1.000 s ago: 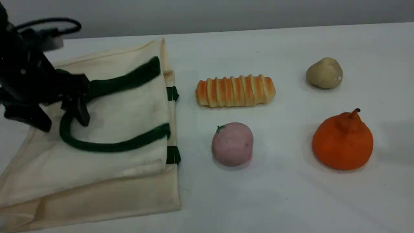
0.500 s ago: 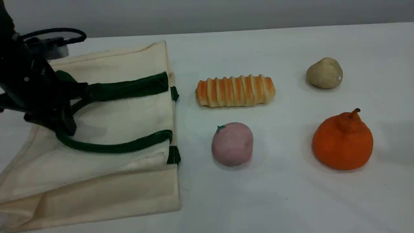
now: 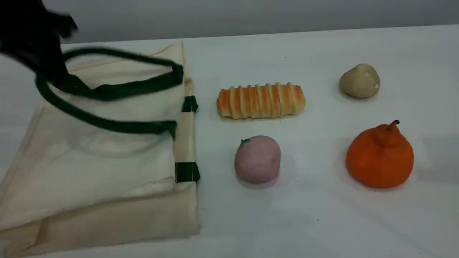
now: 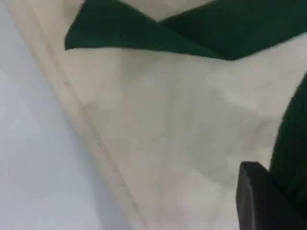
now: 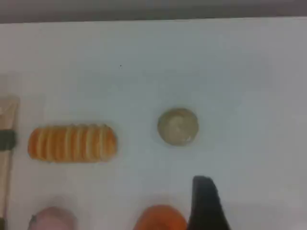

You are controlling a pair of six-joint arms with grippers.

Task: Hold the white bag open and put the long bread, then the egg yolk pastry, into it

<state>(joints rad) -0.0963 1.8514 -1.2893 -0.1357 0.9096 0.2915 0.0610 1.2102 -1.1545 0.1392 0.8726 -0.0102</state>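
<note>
The white bag lies flat at the table's left, its mouth facing the foods. My left gripper, blurred at the top left, is shut on a dark green handle and holds it lifted off the cloth. The left wrist view shows bag fabric, green strap and one black fingertip. The long bread lies just right of the bag's mouth. Far right at the back sits the egg yolk pastry. Only one fingertip of my right gripper shows, above the table, touching nothing.
A pink ball with a green tip sits in front of the bread. An orange stemmed fruit stands at the right, in front of the pastry. The table's back edge runs behind everything.
My left gripper closed on the green handle and rose toward the back left, pulling the strap up off the bag. The foods stayed put.
</note>
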